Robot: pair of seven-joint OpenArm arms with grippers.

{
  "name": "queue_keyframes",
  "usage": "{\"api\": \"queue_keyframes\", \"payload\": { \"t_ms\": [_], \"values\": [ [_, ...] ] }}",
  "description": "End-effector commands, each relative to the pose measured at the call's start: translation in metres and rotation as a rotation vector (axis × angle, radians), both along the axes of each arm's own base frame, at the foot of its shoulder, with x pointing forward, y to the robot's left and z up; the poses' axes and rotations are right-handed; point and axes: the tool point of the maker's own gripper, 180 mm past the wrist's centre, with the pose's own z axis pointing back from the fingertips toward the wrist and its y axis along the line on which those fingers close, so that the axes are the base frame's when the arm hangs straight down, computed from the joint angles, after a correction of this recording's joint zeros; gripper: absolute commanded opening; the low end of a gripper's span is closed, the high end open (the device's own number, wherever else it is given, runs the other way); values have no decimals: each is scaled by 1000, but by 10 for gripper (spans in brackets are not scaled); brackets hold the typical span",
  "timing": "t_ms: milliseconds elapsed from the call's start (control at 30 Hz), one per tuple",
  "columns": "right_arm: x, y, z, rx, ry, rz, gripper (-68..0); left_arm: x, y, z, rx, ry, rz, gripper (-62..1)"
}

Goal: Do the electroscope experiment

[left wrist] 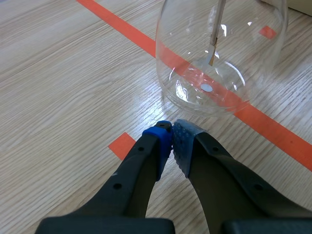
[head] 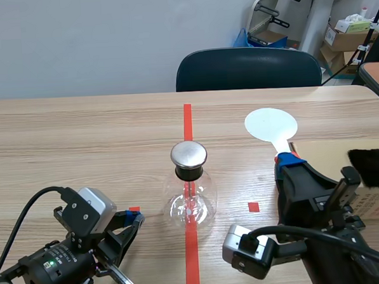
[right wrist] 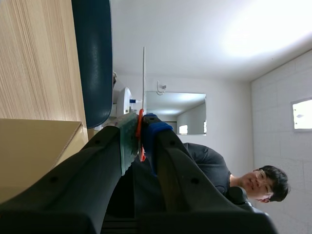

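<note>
While the electroscope [head: 190,196] stands mid-table, the right gripper [head: 284,161], at its three o'clock, pinches the white paddle [head: 271,124] by its handle; the left gripper [head: 134,219], at nine o'clock, is pressed together, empty. With the paddle in hand, bringing it to the metal cap [head: 189,155] looks not yet done.

Clear glass flask [head: 190,204] with silver cap [head: 189,154] and black stopper [head: 190,172], white paddle [head: 271,124], light wood-grain table [head: 81,141], orange-red tape lines [head: 187,120], dark teal chair [head: 248,69], black fur [head: 373,168], left gripper [left wrist: 171,132] pads [left wrist: 158,144] blue and dotted grey-green
</note>
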Motion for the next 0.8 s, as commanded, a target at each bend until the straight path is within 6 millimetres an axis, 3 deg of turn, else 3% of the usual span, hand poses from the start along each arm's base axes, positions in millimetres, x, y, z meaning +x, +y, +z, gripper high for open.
{"api": "queue_keyframes", "payload": {
  "t_ms": [0, 767],
  "values": [
    [2, -2, 13, 25, -66, 5, -665, 5, -1, 8, -17, -24, 4, -554],
    [2, -2, 13, 25, -66, 4, -665, 2, -1, 6, -11, -20, -1, -554]
  ]
}}
